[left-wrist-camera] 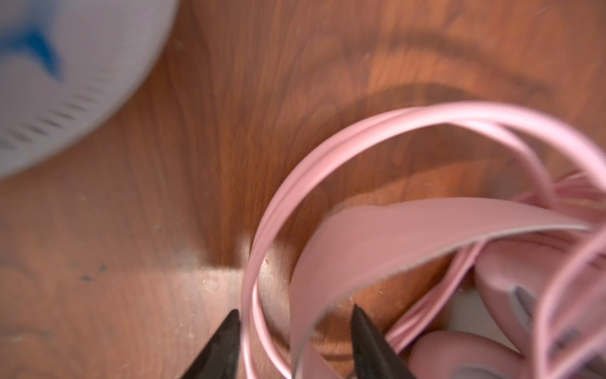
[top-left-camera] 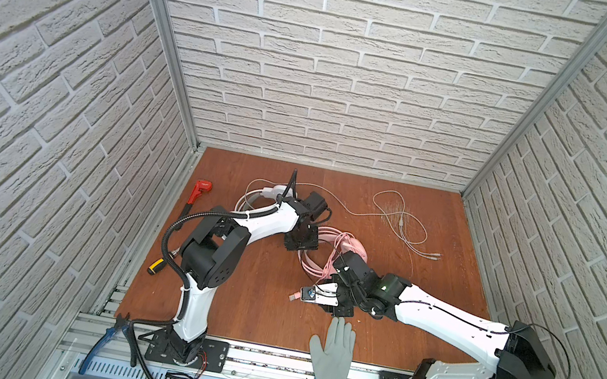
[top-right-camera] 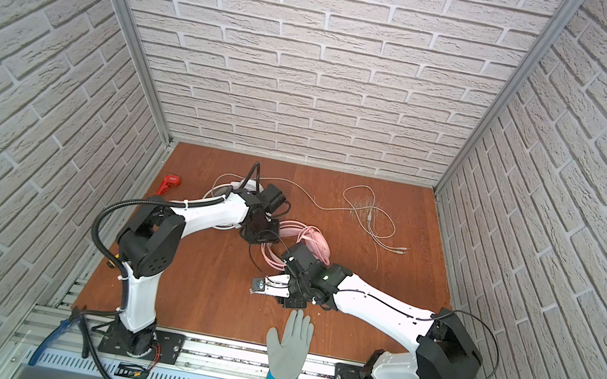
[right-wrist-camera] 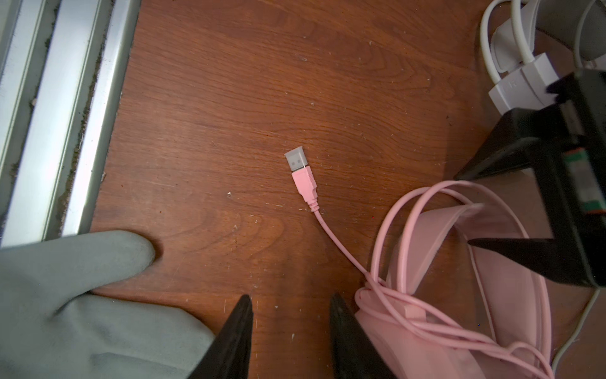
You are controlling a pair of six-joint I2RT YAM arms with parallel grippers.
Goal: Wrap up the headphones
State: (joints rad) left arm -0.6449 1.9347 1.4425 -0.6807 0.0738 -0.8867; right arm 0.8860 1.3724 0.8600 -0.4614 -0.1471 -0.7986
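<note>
The pink headphones (top-left-camera: 326, 251) lie mid-table, with their cable looped over an earcup (right-wrist-camera: 410, 315) and the pink USB plug (right-wrist-camera: 303, 177) loose on the wood. My left gripper (left-wrist-camera: 295, 313) is open, its fingers on either side of the pink headband's thin bands and wide strap (left-wrist-camera: 410, 239); in both top views it hangs over that headband (top-left-camera: 301, 241). My right gripper (right-wrist-camera: 290, 298) is open over bare wood, with one finger beside the pink earcup. The white headphones (top-left-camera: 263, 192) sit behind the left arm, and their cable (top-left-camera: 397, 224) trails to the right.
A grey glove with a blue cuff (top-left-camera: 334, 352) lies at the front edge, close to my right gripper. A red wrench (top-left-camera: 199, 191), a yellow-handled tool (top-left-camera: 155, 265) and blue pliers (top-left-camera: 107, 337) lie along the left side. A metal rail (top-left-camera: 263, 360) borders the front.
</note>
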